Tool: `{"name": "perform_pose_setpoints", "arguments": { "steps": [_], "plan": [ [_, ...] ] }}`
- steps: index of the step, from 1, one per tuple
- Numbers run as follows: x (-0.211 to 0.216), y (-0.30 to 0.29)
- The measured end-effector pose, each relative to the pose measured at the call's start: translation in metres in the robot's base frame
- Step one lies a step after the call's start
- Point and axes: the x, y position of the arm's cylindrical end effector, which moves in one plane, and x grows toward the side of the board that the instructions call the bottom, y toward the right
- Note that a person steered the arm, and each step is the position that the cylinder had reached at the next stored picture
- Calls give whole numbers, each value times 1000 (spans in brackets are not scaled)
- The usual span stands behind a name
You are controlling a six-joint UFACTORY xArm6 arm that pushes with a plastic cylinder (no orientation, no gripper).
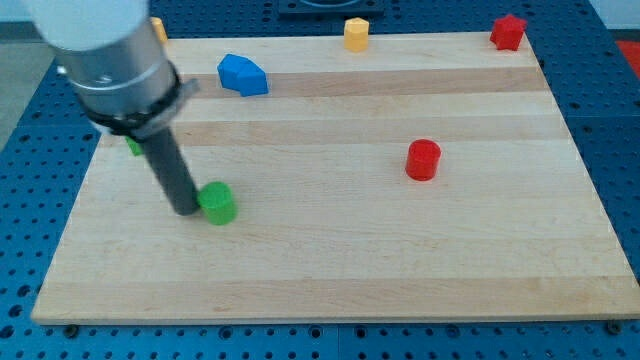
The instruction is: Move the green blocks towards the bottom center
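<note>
My tip sits on the wooden board in its left half, pressed right against the left side of a green cylinder block; the two look to be touching. The rod rises from the tip up and to the view's left into the grey arm body, which covers the board's upper left corner.

A second green block shows only as a sliver beside the rod, just under the arm body, up and left of the cylinder; its shape cannot be made out. The two green blocks are apart, with the rod between them.

The green cylinder lies left of centre, about midway between the board's top and bottom edges. Bare wood runs from it toward the bottom edge and toward the view's right.

There are no jaws on this rig, just the plain rod, so nothing is held; the tip only touches the cylinder's side.

The blue block sits near the top left, well apart from the tip. The red cylinder stands right of centre. A yellow block sits at the top edge near the middle, and a red star-like block is at the top right corner.
</note>
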Motion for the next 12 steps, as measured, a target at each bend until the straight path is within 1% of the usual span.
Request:
{"name": "perform_pose_setpoints", "arguments": {
  "steps": [1,2,3,4,5,6,7,8,9,10,11,12],
  "plan": [
    [0,29],
    [-1,-26],
    [-24,-74],
    [-94,-78],
    [-117,-111],
    [-115,-124],
    [-96,-132],
    [-93,-155],
    [-99,-156],
    [-165,-156],
    [-195,-156],
    [-191,-142]
  ]
}}
